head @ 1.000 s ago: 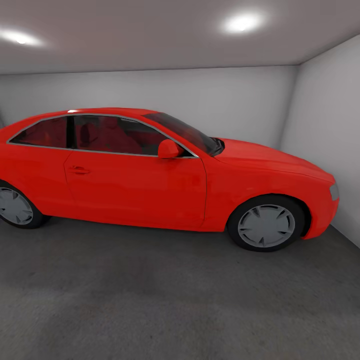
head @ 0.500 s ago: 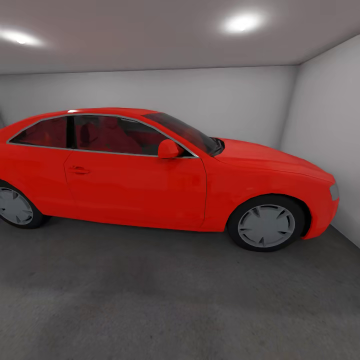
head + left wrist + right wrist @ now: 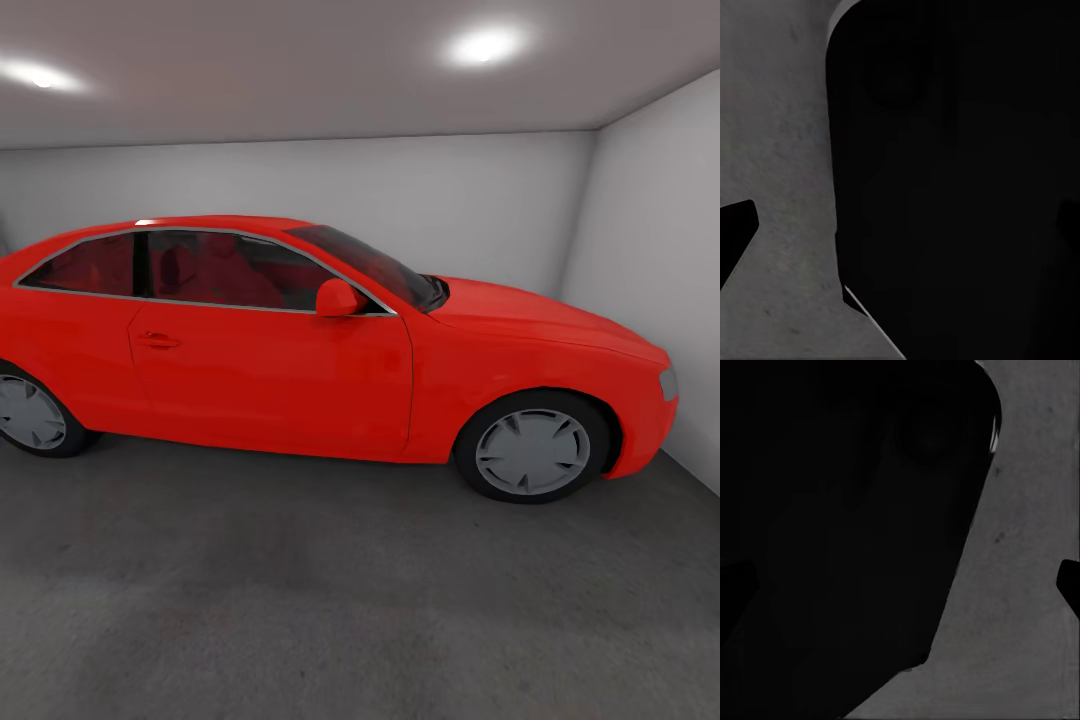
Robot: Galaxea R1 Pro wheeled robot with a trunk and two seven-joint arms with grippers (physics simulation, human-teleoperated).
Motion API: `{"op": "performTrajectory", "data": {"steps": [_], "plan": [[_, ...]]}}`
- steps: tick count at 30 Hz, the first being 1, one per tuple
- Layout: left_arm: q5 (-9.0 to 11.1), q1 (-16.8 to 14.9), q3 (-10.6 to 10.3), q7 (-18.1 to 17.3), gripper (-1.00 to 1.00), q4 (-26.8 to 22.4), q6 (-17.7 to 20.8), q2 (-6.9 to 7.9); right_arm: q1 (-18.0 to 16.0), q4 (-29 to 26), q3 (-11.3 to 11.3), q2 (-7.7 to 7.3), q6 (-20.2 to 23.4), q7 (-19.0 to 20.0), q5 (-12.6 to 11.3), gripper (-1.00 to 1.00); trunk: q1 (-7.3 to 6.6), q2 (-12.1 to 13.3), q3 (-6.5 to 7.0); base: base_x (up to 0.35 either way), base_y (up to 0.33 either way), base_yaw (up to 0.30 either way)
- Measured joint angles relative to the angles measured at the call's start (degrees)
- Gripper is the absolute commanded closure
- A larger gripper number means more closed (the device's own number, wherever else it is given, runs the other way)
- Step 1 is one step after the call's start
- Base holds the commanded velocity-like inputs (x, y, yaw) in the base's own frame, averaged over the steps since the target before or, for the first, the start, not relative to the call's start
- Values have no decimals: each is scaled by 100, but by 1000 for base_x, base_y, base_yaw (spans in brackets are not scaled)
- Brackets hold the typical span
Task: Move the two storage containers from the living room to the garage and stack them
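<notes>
Nothing has moved since the earlier frames: your head view holds the same framing of the red coupe (image 3: pixel 330 350), parked side-on against the white back wall (image 3: pixel 400 200) of the garage, with bare dark concrete floor (image 3: pixel 350 600) stretching in front of you. Both wrist views look down at that same grey concrete past a large black shape close to the lens; a dark finger tip (image 3: pixel 735 225) pokes in at the edge of the left one and another (image 3: pixel 1069 581) in the right, but you cannot tell from these whether either pincer is released or clenched. No storage container is visible. If you drive forward without checking, you risk clipping the car's door or front wheel (image 3: pixel 533 450).
</notes>
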Motion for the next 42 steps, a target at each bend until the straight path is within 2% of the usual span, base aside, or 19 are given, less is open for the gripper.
{"op": "performTrajectory", "data": {"steps": [1, 3, 7, 42], "plan": [[0, 0, -1, 2, -100, -9, -5, 3, -1, -4, 143, 0, -3, -1, -1, -100, 0, 0, 0, 0, 0, 0], [0, -1, -1, 3, -100, -17, -8, 6, -1, -8, 258, 0, -5, -1, -2, -100, 0, 0, 0, 0, 0, 0], [0, -1, -2, 5, -100, -23, -8, 9, -2, -10, 350, 0, -6, -2, 0, -100, 0, 0, 0, 0, 0, 0], [1, -1, -2, 5, -100, 45, 1, 10, 6, -8, 370, 0, 1, -2, -2, -100, 0, 0, 0, 0, 0, 0]]}}
